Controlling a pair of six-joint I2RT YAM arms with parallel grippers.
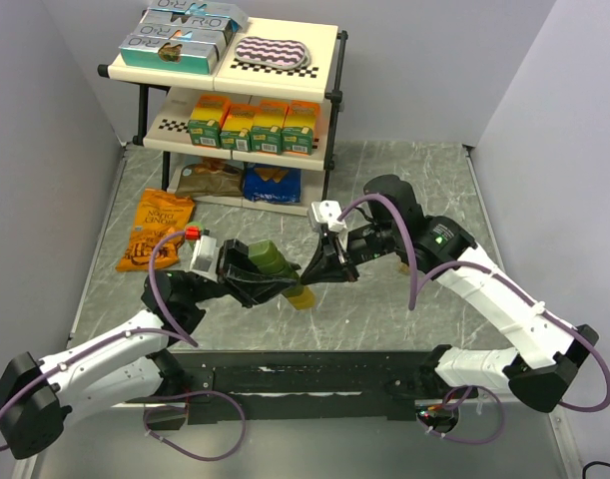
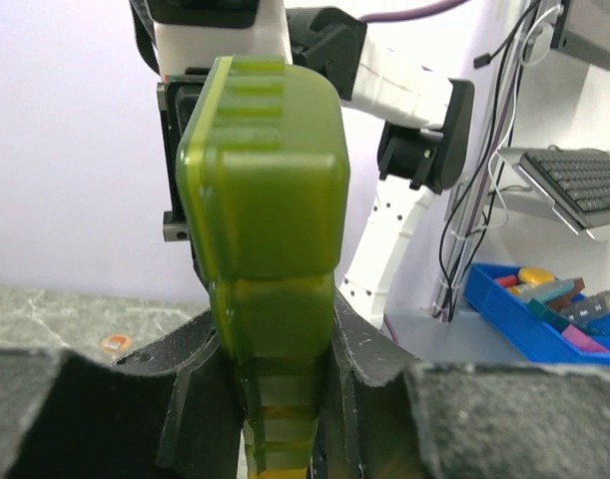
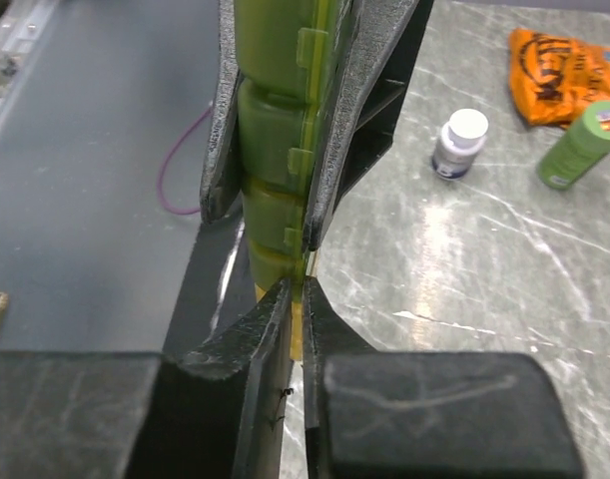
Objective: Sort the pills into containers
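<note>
Green-to-yellow, the containers (image 2: 270, 200) hang above the table (image 3: 504, 299), clamped mid-strip in your left gripper (image 2: 275, 389). Your right gripper (image 3: 297, 291) pinches narrow on the yellow end's lid edge (a thin lip). Peel it up slowly and keep the left grip firm against twisting. Grey veined tabletop, pale walls, shelf rack (image 1: 322, 45) behind.

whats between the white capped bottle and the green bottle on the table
Nothing but bare marbled table lies between the white-capped bottle and the green bottle; the right wrist view shows that stretch.
</note>
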